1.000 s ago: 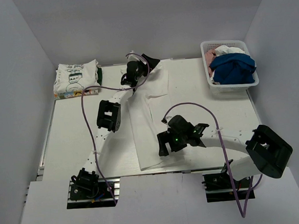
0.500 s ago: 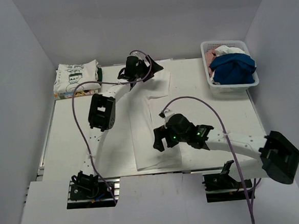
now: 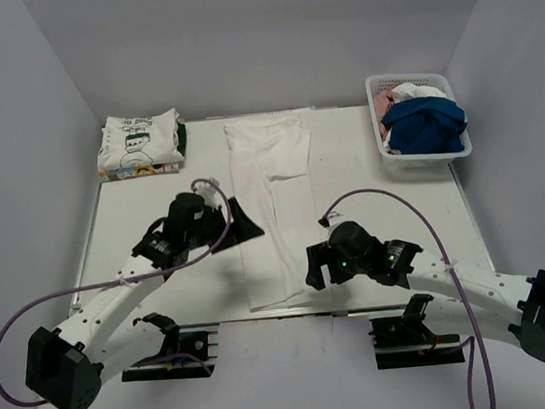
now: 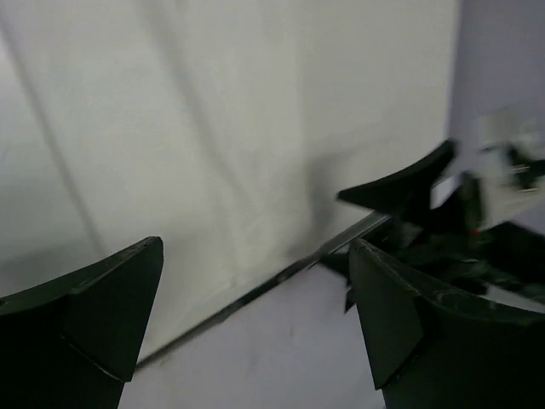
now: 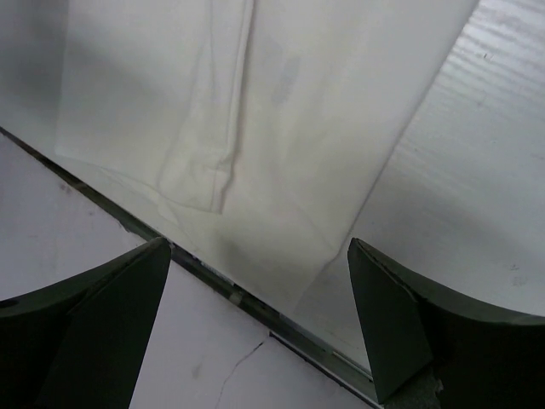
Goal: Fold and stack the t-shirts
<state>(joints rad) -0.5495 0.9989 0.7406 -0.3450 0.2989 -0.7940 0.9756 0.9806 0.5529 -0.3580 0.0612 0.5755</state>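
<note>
The white bench is carrying everything. Down its middle a long white t-shirt is lying flat, already folded lengthwise into a narrow strip running from 12 o'clock to 6 o'clock, its near hem reaching the bench's front edge. At 2 o'clock a white lattice basket is holding a crumpled royal-blue tee with white and pinkish cloth behind it. At 10 o'clock a stack of folded tees, white with dark cartoon print uppermost, is sitting in the far corner.

The left gripper is hovering at the strip's 9 o'clock edge, about halfway along. It is not touching the cloth. Its wrist view is showing the jaws spread wide with nothing between them. The right gripper is hanging by the 3 o'clock edge nearer the hem, jaws likewise gaping and empty, looking down on the hem corner and a tucked-in layer.

The cloth is looking thin, light and limp: it will likely be drooping and sliding, not holding shape, and its layers may be slipping apart. I am judging the next step to be a crosswise fold. The best hold would be a pinch through all layers at each near hem corner, one gripper per side, carrying the hem evenly toward 12 o'clock.
</note>
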